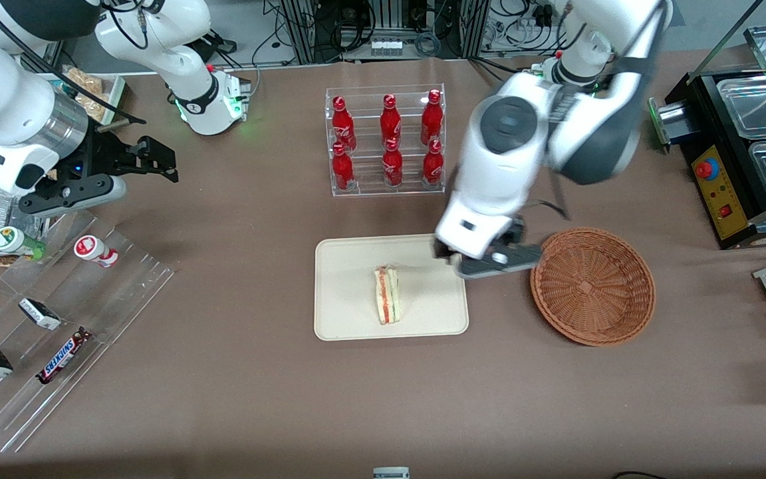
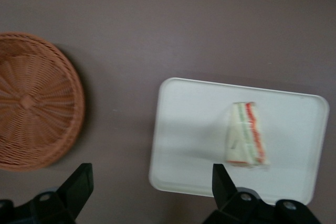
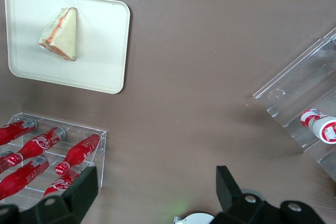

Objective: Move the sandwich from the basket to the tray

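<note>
The triangular sandwich (image 1: 387, 294), pale bread with red and green layers showing, lies on the smooth cream plastic tray (image 1: 343, 313). Above the tray's corner nearest the woven wicker basket (image 1: 592, 286), the gripper (image 1: 483, 256) hangs spread and empty. A Snickers bar (image 1: 62, 356) lies toward the parked arm's end.

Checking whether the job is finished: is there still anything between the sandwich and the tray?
Nothing visible. The sandwich already lies on the tray, and the basket beside it holds nothing. The claw is open, above the table between tray and basket, holding nothing.
</note>
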Controlling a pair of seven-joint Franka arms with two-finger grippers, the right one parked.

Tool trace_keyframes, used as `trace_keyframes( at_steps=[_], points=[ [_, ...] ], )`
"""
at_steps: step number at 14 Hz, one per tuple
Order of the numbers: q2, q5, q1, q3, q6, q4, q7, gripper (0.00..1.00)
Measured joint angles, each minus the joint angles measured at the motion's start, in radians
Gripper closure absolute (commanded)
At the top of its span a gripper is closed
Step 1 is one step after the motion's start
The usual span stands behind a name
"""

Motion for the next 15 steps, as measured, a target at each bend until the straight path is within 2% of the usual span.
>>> trace_keyframes(
  at_steps=[4,9,15],
  points=[
    [-0.075,-0.013,0.179,0.002,-0.094,-0.055,0.261,0.00],
    [-0.191,-0.014,0.344,0.002,-0.263,-0.068,0.529,0.00],
    [-0.344,-0.014,0.436,-0.003,-0.321,-0.100,0.618,0.00]
  ],
)
